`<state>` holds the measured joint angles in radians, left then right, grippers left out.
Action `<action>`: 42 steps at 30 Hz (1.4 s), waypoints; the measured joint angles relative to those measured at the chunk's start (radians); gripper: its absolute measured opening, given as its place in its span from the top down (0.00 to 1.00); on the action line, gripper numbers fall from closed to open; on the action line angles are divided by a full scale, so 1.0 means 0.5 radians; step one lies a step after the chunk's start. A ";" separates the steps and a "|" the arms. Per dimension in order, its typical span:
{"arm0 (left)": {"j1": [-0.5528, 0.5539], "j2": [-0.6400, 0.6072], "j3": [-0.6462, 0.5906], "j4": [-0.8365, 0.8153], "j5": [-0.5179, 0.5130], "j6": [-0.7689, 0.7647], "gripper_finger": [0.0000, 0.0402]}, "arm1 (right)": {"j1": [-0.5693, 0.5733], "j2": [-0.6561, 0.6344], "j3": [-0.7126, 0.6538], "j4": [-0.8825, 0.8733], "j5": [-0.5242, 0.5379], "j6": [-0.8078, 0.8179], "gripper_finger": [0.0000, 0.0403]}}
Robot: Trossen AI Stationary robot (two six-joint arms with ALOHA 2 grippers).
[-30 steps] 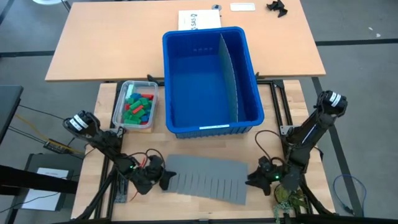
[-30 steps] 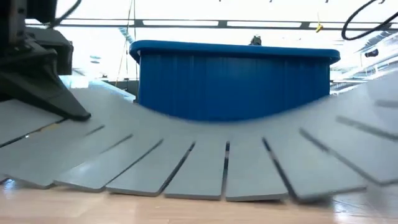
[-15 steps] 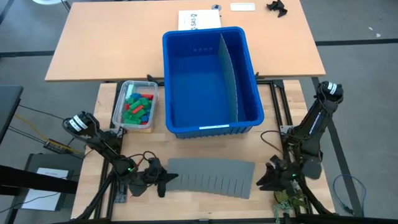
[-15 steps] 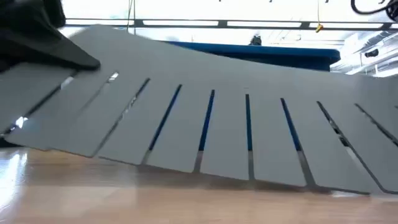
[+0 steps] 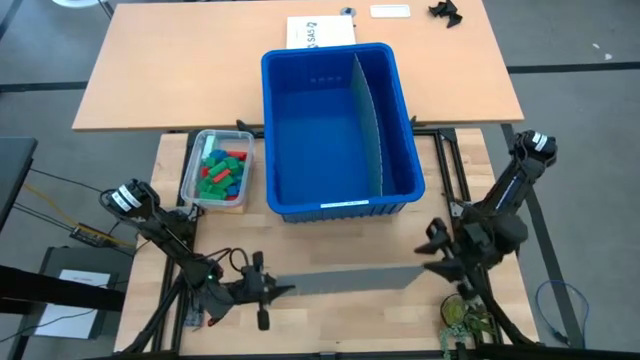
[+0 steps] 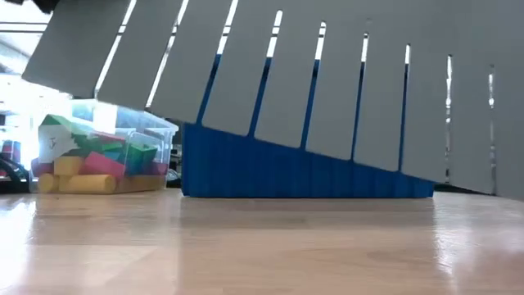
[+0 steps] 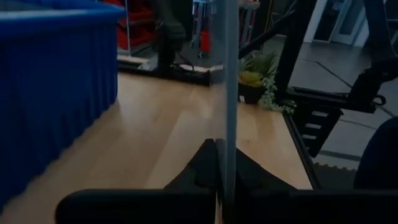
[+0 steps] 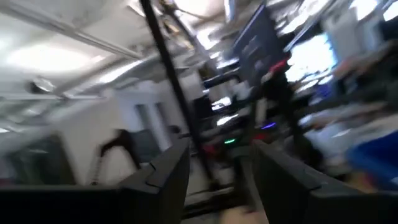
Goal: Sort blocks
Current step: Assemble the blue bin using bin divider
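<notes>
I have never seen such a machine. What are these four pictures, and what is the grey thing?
This is a robot with two dark arms at a wooden table. Each arm ends in a two-finger gripper. One picture looks straight down from above, one looks level across the table top, and two come from cameras on the wrists.

On the table stand a large blue bin, empty, and beside it a small clear tub full of coloured blocks.

The grey thing is a slotted panel, lifted off the table and turned on its edge. The left gripper is closed on its left end. The right gripper is at its right end with its fingers apart. I cannot tell if it touches the panel.
</notes>
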<state>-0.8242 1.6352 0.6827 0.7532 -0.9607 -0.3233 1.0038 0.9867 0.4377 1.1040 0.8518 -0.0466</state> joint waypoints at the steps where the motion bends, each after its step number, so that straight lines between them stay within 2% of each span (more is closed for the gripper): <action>1: 0.000 0.000 0.016 -0.001 -0.001 0.040 0.96 | -0.024 0.001 0.002 -0.021 0.013 -0.062 0.57; 6: 0.009 0.000 0.057 0.001 -0.037 0.230 0.96 | -0.075 0.003 0.168 -0.588 0.190 -0.149 0.49; 10: 0.022 0.000 0.057 0.002 -0.051 0.175 0.96 | -0.078 0.002 0.517 -1.463 0.179 0.016 0.42; 13: 0.025 0.000 0.057 0.007 -0.055 0.171 0.96 | -0.128 0.032 0.848 -2.402 0.054 0.470 0.40; 16: 0.025 -0.001 0.057 0.008 -0.058 0.166 0.96 | -0.208 0.099 1.124 -3.220 -0.167 0.965 0.41; 20: 0.025 -0.002 0.057 0.008 -0.057 0.156 0.96 | -0.334 0.186 1.304 -3.864 -0.536 1.268 0.44; 26: 0.025 -0.002 0.057 0.015 -0.052 0.153 0.96 | -0.478 0.291 1.308 -4.141 -0.982 1.348 0.50; 34: 0.025 -0.003 0.057 0.026 -0.051 0.153 0.96 | -0.539 0.420 1.308 -4.157 -1.031 1.210 0.58; 37: 0.025 -0.003 0.057 0.026 -0.051 0.159 0.96 | -0.552 0.474 1.308 -4.158 -1.071 1.135 0.68; 42: 0.025 -0.003 0.057 0.026 -0.027 0.142 0.96 | -0.574 0.530 1.308 -4.158 -1.121 1.121 0.95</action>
<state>-0.8116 1.6337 0.7113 0.7662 -0.9744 -0.2524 0.7170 1.2519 1.0916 -0.9750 0.2912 0.5136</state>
